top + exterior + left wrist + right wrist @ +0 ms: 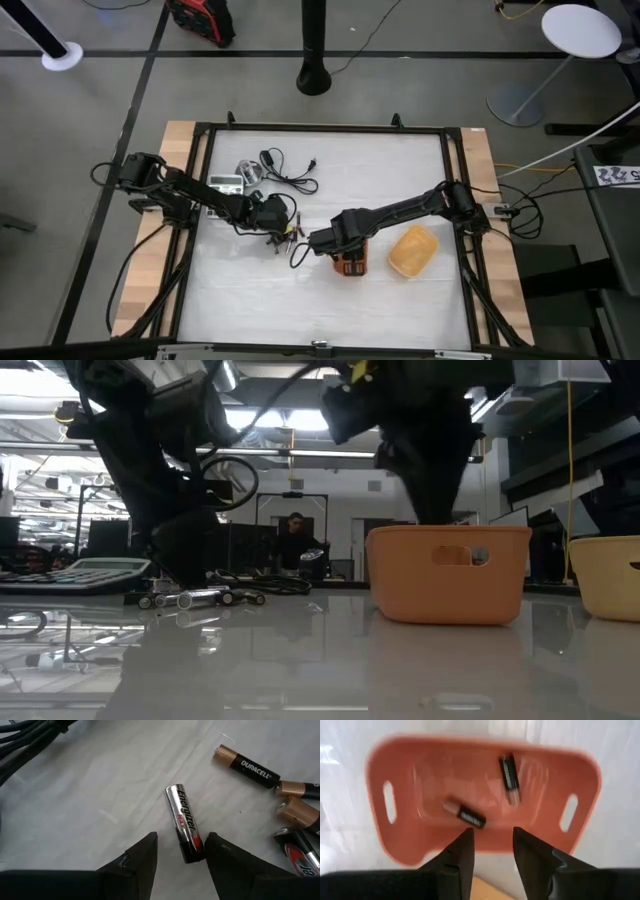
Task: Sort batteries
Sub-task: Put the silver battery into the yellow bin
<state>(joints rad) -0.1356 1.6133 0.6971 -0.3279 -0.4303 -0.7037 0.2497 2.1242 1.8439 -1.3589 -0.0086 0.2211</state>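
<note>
My left gripper [181, 839] [272, 222] is open, low over the table. Its fingers stand on either side of the near end of a silver battery [185, 822], which lies flat on the table. I cannot see that they touch it. Several copper-topped and dark batteries [280, 795] [288, 232] [190, 598] lie loose just beside it. My right gripper [493, 831] [325, 240] is open and empty above the orange tray [485, 742] [352, 268] [448, 575]. Two batteries [509, 772] [465, 815] lie inside that tray.
A yellow tray [413, 250] [605, 575] sits to the right of the orange one. A grey calculator [225, 184] [70, 575] and a black coiled cable [285, 172] lie at the far left of the table. The near third of the white tabletop [320, 310] is free room.
</note>
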